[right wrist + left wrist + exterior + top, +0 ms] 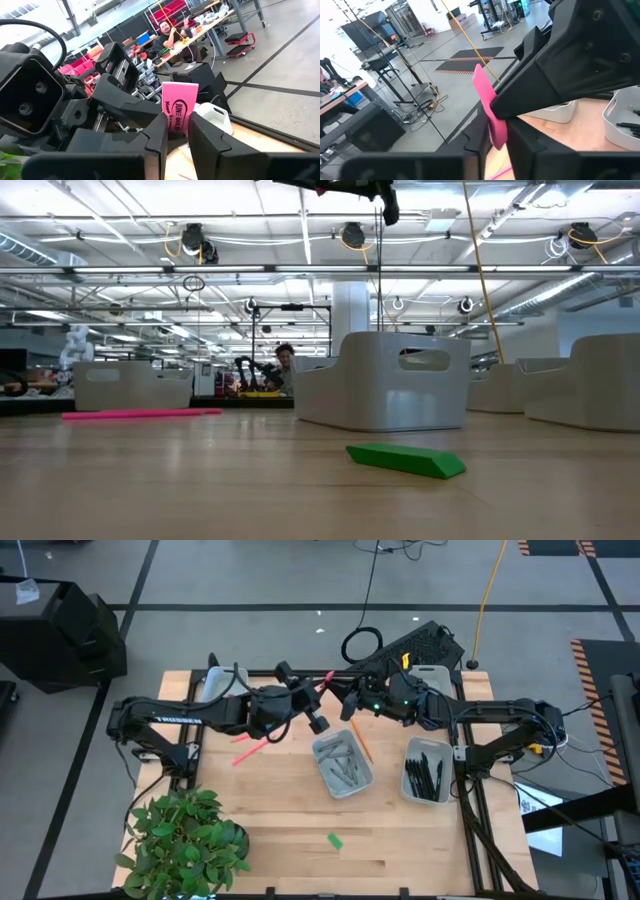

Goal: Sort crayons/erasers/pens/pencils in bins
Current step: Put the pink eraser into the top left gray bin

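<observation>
A pink eraser (328, 678) is held in the air over the table's far middle, between my two grippers. My left gripper (496, 142) reaches in from the left and is shut on it. My right gripper (177, 127) reaches in from the right, its fingers closed on the same eraser. A green eraser (335, 840) lies flat on the table near the front. A pink pencil (250, 750) lies left of centre. An orange pencil (360, 740) lies beside the bin of grey crayons (342, 762). Black pens fill the bin (427, 772) to its right. My left gripper pinches the eraser's two broad faces at one end (496, 131), coming level from the table's left. The eraser sticks out beyond the fingertips, clear of the table. My right gripper has its fingers on the eraser's two narrow sides (176, 120), level from the right; its printed face shows.
Two more bins stand at the far edge, one on the left (215, 685) and one on the right (432, 675). A potted plant (185, 845) fills the near left corner. A large black object and cables lie beyond the table's far edge.
</observation>
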{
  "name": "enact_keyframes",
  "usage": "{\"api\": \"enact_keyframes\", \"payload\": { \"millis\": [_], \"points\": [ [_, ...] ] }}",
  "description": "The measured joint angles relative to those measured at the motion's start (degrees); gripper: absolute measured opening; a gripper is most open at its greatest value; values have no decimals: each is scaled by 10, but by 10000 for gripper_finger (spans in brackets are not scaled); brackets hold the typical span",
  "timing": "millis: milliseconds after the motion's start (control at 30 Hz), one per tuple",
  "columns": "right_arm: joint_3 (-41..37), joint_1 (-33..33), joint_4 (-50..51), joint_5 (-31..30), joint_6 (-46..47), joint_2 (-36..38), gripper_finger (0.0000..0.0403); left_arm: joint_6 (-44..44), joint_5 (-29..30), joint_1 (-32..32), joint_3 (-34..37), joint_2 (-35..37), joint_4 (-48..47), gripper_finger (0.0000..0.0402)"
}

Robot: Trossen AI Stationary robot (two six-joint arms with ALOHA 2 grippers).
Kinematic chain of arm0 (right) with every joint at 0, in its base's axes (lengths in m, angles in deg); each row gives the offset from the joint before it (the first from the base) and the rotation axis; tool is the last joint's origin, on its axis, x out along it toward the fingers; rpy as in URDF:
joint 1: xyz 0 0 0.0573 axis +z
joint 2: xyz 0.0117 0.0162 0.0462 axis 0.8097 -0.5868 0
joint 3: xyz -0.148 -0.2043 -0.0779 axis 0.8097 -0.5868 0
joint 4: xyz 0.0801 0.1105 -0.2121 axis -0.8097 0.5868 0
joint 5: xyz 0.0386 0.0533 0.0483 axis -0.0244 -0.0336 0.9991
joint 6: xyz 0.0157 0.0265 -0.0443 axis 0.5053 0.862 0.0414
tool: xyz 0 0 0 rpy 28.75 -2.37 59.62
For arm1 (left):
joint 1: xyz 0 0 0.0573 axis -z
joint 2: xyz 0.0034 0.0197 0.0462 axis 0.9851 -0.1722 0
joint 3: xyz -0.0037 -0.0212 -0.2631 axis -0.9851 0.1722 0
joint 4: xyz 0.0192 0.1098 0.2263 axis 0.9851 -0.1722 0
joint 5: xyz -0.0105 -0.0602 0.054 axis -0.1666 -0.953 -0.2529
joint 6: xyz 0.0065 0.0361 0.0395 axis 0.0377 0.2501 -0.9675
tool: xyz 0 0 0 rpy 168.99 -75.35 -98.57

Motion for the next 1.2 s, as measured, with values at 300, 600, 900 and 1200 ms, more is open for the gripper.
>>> {"api": "enact_keyframes", "payload": {
  "millis": [300, 600, 900, 1200],
  "points": [
    [0, 2, -5, 3, 0, 0, 78, 12, 5, 5, 0, 0, 1, 22],
    [0, 6, -7, 22, -63, 57, 193, 23, 39, 12, 0, 44, -90, 19],
    [0, 23, 170, 34, -120, 134, 229, 368, 54, -67, 0, 102, -577, 22],
    [-58, 46, 181, 33, -103, 180, 220, 568, -164, -247, 83, 62, -694, 23]
  ]
}}
